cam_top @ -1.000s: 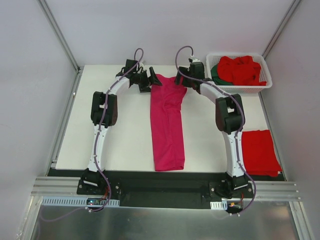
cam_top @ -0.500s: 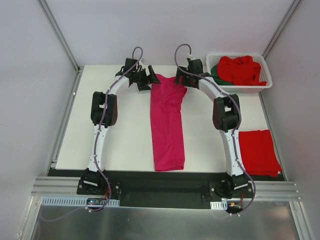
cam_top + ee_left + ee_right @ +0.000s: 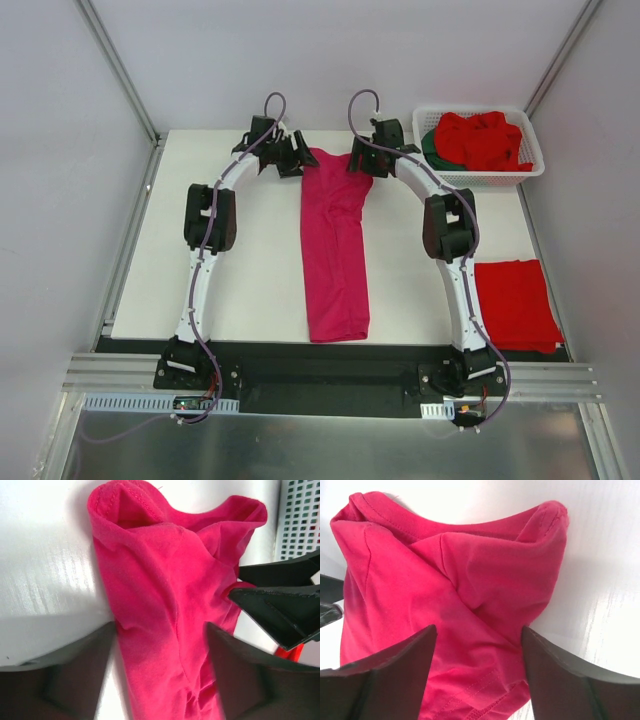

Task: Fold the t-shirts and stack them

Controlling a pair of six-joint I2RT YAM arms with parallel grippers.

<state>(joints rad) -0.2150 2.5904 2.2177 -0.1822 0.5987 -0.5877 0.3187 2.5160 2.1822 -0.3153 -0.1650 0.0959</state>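
over on the left, the left gripper (image 3: 291, 157) sits near the top of the frame, reaching in at the far left corner of the pink shirt (image 3: 335, 250). in its wrist view the two fingers (image 3: 60, 675) stand well apart, one on each side of the cloth, with the shirt's bunched top end lying between them. they are spread and not pinching anything.

the pink shirt lies in the middle of the white table (image 3: 250, 260). it is folded into a long narrow strip running from the top of the frame down toward the table's bottom edge, and it is rumpled at the top between the two grippers.

just right of that end is the right gripper (image 3: 362, 160). its own camera shows its fingers (image 3: 560, 680) wide apart too, straddling the shirt's folded corner and loose rather than closed. its black tips also show at the right of the left wrist view, at the cloth's edge; whether they touch it i can't tell.

further right, in the upper right of the top view, a white basket (image 3: 490, 177) holds crumpled red shirts (image 3: 485, 138). a green shirt (image 3: 430, 148) peeks out at the basket's left side. below it, in the lower right, a folded red shirt (image 3: 515, 303) lies flat on the table just beside the right arm.
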